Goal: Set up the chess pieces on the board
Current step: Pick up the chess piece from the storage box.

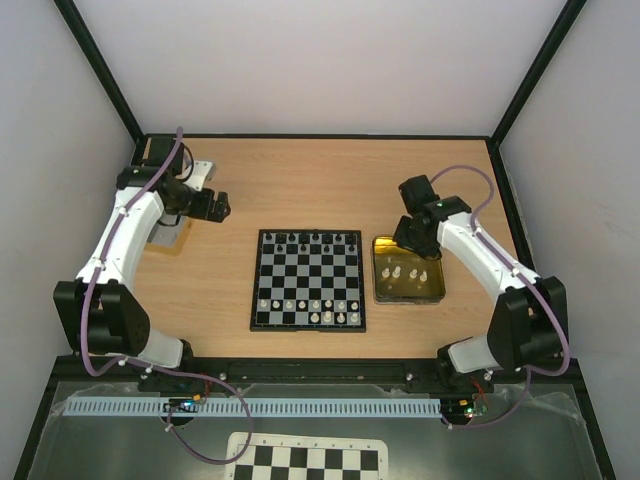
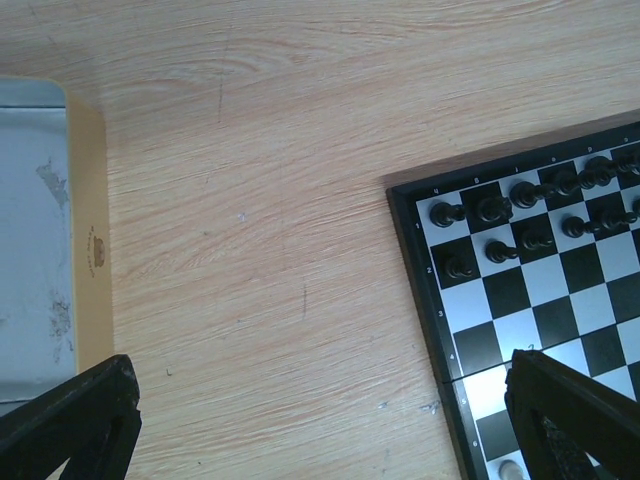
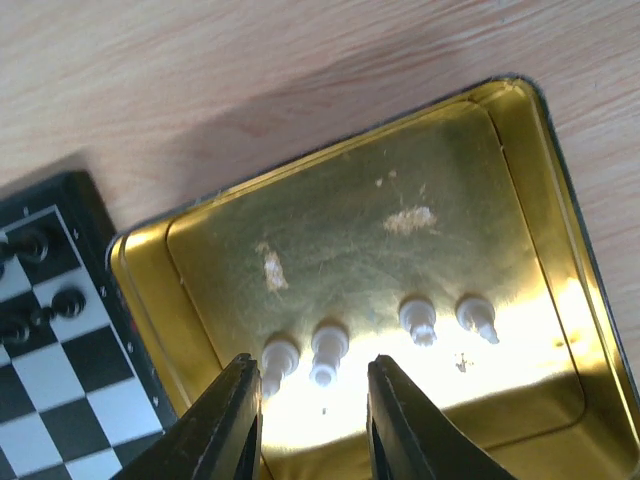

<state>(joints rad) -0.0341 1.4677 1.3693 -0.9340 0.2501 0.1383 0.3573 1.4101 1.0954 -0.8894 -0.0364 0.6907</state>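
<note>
Nearest me, at the bottom of the overhead view, lies one loose checker sheet [image 1: 305, 462], unframed and outside the work area; I take it to be no part of the job. Past the two arm bases sits the framed board [image 1: 308, 280], square to the table [image 1: 300, 180] edge. White chessmen [image 1: 340, 317] stand in its two near rows with gaps between them. They are too small for me to count with confidence, so I judge the white side only partly set.

Just right of the board, close against its frame, is one gold tin tray [image 3: 400, 160], evidently the supply bin. The wrist view shows four more white chessmen in it, in a loose row of two pairs. My right gripper [image 3: 312, 400] hangs over the tray's far edge, beyond that row, released and empty, its jaws parted only narrowly. I read that as matched to such tiny pieces, with the gap lined up with the second one.

Farther off, black chessmen [image 1: 305, 240] fill the board's two far rows, uncountable from here. Farthest back, my left gripper [image 1: 216, 206] is spread wide and holds nothing. It is parked over bare wood beside one grey tin [image 1: 170, 232], likely to stay clear.
</note>
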